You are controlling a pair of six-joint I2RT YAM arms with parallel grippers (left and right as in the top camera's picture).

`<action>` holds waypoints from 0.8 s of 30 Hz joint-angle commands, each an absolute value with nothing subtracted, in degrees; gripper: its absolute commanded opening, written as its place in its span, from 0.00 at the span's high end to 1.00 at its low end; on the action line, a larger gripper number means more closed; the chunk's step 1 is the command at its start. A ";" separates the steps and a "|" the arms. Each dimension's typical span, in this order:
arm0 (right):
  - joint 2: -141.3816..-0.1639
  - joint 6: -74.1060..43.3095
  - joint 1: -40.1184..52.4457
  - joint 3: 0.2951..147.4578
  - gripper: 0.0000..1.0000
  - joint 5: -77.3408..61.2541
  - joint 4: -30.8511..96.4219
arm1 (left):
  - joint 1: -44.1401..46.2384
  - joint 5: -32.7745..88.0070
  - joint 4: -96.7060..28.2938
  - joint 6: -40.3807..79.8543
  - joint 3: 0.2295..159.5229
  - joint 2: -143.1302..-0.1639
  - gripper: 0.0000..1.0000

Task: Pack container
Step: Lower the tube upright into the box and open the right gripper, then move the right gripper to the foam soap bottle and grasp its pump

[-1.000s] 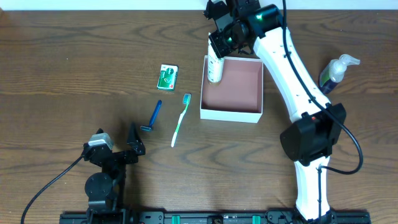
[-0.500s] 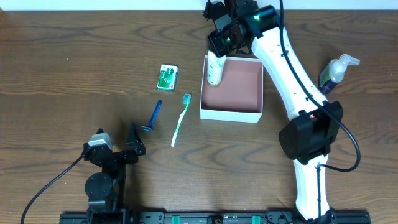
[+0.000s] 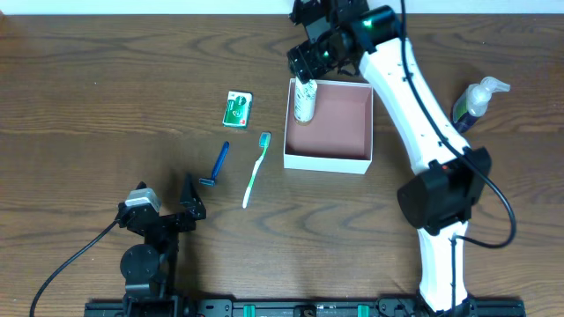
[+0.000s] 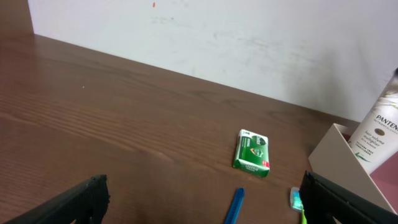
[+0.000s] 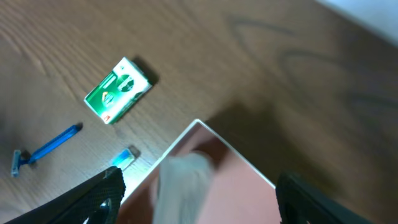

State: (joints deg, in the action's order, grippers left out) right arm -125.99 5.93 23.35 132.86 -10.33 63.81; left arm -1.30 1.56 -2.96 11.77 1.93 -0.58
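The container (image 3: 326,163), a square white box with a pink inside, sits right of the table's centre. A white Pantene tube (image 3: 304,103) leans in its far left corner. My right gripper (image 3: 308,63) hangs open just above the tube. In the right wrist view the blurred tube (image 5: 183,186) lies between the wide-spread fingers (image 5: 99,196), touching neither, over the container (image 5: 249,186). My left gripper (image 3: 189,207) rests open at the near left with nothing in it. In its wrist view the container's corner (image 4: 336,155) and the tube (image 4: 376,134) show at the right.
Left of the container lie a green box (image 3: 237,108), a blue razor (image 3: 217,164) and a green-white toothbrush (image 3: 256,169). A pump bottle (image 3: 476,99) stands at the far right. The white right arm (image 3: 414,106) stretches over the table's right side.
My right gripper has opened and let go of the white tube, which now leans in the container's far left corner. The left arm has not moved.
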 commanded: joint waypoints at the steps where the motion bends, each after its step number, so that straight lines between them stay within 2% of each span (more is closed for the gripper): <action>1: -116.36 4.71 21.91 137.23 0.18 -3.97 65.10 | -1.54 1.76 -3.97 11.42 0.27 -0.27 0.02; 4: -110.80 3.84 19.97 137.27 0.16 1.13 68.03 | -1.54 1.76 -3.97 11.42 0.27 -0.27 0.02; 7: -105.65 2.15 16.64 137.25 0.01 4.89 72.29 | -1.54 1.76 -3.97 11.42 0.27 -0.27 0.02; 18: -101.06 -5.96 -1.17 135.48 0.01 5.61 83.31 | -1.54 1.76 -3.97 11.42 0.27 -0.27 0.02; 24: -103.48 -32.64 -8.29 130.89 0.01 5.56 82.83 | -1.54 1.76 -3.97 11.42 0.27 -0.27 0.02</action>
